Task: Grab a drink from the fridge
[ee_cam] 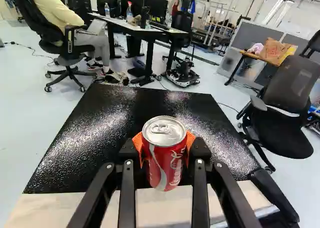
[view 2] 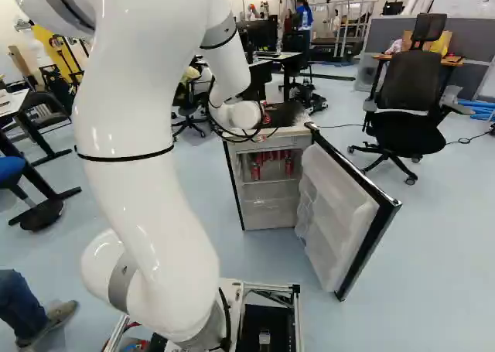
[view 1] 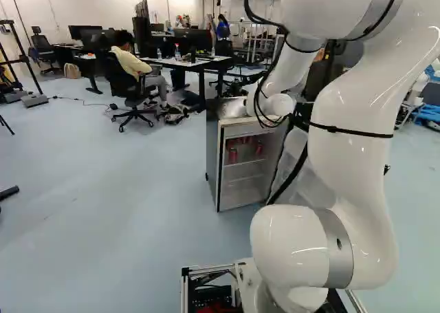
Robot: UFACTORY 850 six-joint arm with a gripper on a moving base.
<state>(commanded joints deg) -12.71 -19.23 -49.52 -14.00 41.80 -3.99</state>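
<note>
"so, how far along are we with this drink?"

"pretty far, i'd say. the gripper (ee_cam: 164, 149) has a red can (ee_cam: 165, 165) pinched between its orange pads (ee_cam: 191, 142), one on each side. it's upright, silver lid up."

"and where is it in the room?"

"over the near part of the dark fridge top (ee_cam: 80, 148), outside the cold part. the white arm (view 2: 147, 189) reaches forward to it. past the fridge (view 1: 213, 155) there's a desk (ee_cam: 127, 28) on the far side, and an office chair (ee_cam: 295, 92) off to the right."

"is it standing on the top or held in the air?"

"the bottom of it is hard to judge from that angle, so it may be resting or just clear; i can't tell."

"what about the fridge itself?"

"its door (view 2: 340, 213) hangs wide open on the right, and more red cans (view 2: 289, 166) sit on the upper shelf inside."

"then what's left?"

"the grabbing looks done to me. if it's to be handed over, that remains: lift it clean away, keep it level, don't clip the door. shutting the door would be a nice extra, though nobody asked for it."
</note>
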